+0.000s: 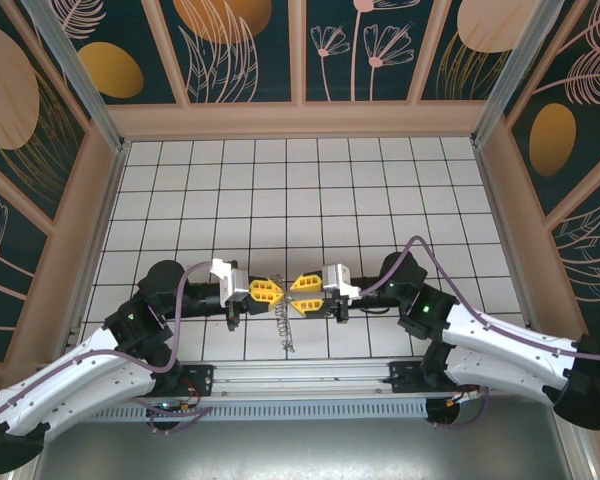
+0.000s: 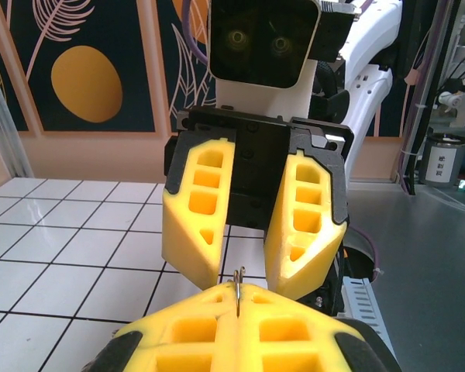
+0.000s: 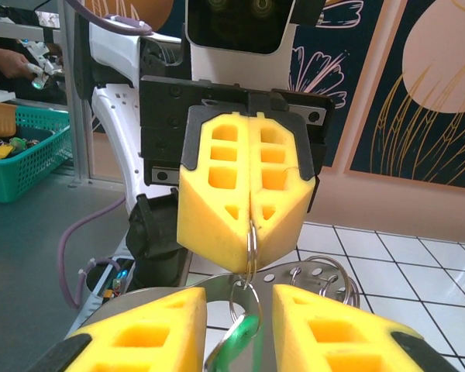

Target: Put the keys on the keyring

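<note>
My left gripper (image 1: 281, 291) and right gripper (image 1: 293, 289) meet tip to tip high over the tiled floor near the front edge. The left gripper (image 2: 239, 301) is shut on the thin metal keyring (image 2: 239, 280), which pokes up edge-on between its yellow fingers. In the right wrist view the keyring (image 3: 252, 239) hangs out of the left gripper (image 3: 251, 226). A smaller ring hangs below it and carries the green key (image 3: 239, 342). The right gripper (image 3: 240, 298) is open, its fingers either side of the key without touching it. A bumpy coil (image 1: 287, 326) dangles below both grippers.
A steel plate with holes and several spare rings (image 3: 329, 271) hangs behind the key. A green basket (image 3: 23, 159) sits off the table to the side. Wooden walls (image 1: 300, 120) enclose the tiled floor, and a metal rail (image 1: 300, 385) runs along the near edge.
</note>
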You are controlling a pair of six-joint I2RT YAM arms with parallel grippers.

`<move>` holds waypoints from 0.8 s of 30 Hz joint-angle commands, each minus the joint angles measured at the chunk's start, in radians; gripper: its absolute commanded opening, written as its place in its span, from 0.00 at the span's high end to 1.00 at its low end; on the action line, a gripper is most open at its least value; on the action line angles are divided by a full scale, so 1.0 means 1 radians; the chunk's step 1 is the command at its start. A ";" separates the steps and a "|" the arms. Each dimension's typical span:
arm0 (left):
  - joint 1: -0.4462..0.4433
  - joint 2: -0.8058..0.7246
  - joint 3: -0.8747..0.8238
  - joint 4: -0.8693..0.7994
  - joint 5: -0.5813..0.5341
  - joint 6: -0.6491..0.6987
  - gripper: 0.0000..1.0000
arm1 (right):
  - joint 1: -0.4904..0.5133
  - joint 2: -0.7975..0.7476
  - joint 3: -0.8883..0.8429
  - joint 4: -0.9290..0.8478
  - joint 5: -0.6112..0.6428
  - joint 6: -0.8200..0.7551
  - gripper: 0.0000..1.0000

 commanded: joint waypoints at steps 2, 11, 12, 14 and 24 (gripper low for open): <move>0.003 -0.005 -0.001 0.062 0.026 0.011 1.00 | 0.004 0.012 0.034 0.072 -0.006 0.028 0.72; 0.003 -0.004 0.001 0.061 0.024 0.011 1.00 | 0.004 0.035 0.033 0.112 -0.024 0.043 0.71; 0.004 -0.005 0.000 0.061 0.023 0.010 1.00 | 0.005 0.039 0.032 0.117 -0.028 0.044 0.71; 0.003 -0.002 0.000 0.061 0.021 0.011 1.00 | 0.004 0.044 0.031 0.131 -0.035 0.050 0.72; 0.003 -0.001 0.001 0.056 0.014 0.015 1.00 | 0.005 0.065 0.045 0.103 -0.027 0.040 0.87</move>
